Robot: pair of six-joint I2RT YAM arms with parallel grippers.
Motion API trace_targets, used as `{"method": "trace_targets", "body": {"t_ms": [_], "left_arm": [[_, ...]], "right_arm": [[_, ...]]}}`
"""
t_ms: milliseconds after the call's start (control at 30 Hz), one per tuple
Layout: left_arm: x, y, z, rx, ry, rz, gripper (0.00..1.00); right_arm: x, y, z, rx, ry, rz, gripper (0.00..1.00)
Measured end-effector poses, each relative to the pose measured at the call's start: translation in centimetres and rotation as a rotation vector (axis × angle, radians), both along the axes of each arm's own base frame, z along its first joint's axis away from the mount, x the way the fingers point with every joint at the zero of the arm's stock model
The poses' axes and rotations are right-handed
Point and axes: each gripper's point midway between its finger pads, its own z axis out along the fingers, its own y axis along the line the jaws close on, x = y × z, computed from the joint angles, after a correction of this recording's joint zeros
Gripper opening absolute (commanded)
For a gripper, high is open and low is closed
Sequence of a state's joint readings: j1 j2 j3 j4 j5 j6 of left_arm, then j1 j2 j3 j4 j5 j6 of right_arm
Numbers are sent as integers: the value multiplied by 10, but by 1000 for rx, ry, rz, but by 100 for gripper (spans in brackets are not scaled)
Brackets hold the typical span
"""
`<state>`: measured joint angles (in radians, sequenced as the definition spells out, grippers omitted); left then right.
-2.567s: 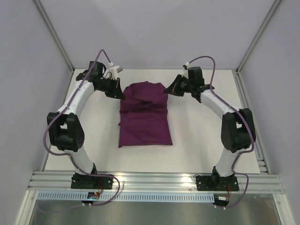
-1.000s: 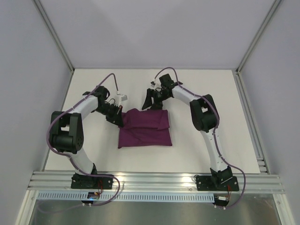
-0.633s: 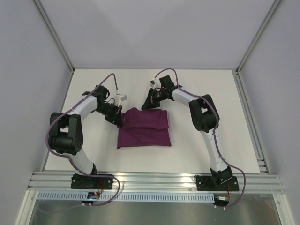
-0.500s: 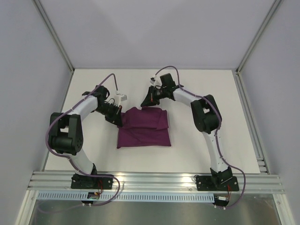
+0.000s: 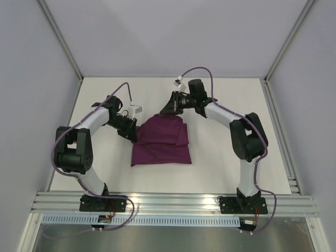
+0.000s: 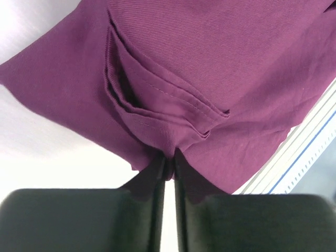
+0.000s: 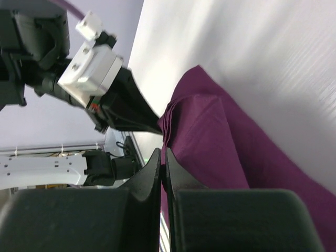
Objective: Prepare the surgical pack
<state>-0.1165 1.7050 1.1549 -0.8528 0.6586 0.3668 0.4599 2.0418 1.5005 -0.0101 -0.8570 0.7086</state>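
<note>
Cloth, deep-purple fabric, folded [image 5: 161,142]: lies mid-table on the white tabletop [image 5: 210,157], between your two grippers. Left gripper [image 5: 132,136]: at the cloth's far left corner, jaws a narrow slit apart, folded hem at their tips; you cannot tell whether it grips. Right gripper [image 5: 165,111]: at the far edge, jaws pressed together; whether fabric is caught, unclear. Surroundings: ribbed aluminium rail [image 5: 173,202] along the near side. Change: a second ago your right jaws stood wide; that arm's elbow has since swung outward, and the cloth's far edge now peaks toward the tips.
</note>
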Motion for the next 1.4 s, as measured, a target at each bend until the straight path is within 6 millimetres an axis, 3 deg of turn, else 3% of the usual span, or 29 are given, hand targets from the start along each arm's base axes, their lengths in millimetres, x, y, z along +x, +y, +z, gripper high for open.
{"method": "trace_targets", "body": {"t_ms": [100,167,367,533,700,767,800,933,1067,1100,1133,1200,1300,1400], "left_arm": [[1,2,3,9,-17,-5,32],[1,3,5,14,-36,-11,46],[-1,6,15,28,-64,-15,56],[-10,12,33,53,-105,-26,59],[-15,26,52,113,-168,-17,57],[-19,30,54,132,-165,-15,58],[-22,32,54,142,-159,-14,58],[-28,38,53,177,-127,-1,59],[-30,39,60,183,-108,16,68],[-29,38,61,182,-108,19,70],[-28,37,63,183,-110,19,75],[-27,34,62,188,-106,13,76],[-28,29,52,211,-72,-9,76],[-24,26,37,235,-12,-4,74]], "right_arm": [[-23,-6,8,3,-5,7,0],[-43,-8,16,9,-19,21,0],[-120,4,31,34,-46,118,1],[-197,10,15,5,-14,225,0],[-273,5,-18,-63,37,340,0],[-293,2,-33,-97,48,368,2],[-299,0,-38,-111,50,373,6],[-314,-7,-64,-196,44,379,56],[-322,-12,-76,-290,5,392,67],[-321,-13,-77,-313,-9,388,74],[-320,-16,-76,-342,-24,378,77],[-312,-23,-69,-386,-72,342,80],[-284,-33,-40,-427,-178,231,80],[-235,-52,-9,-446,-249,53,79]]}}
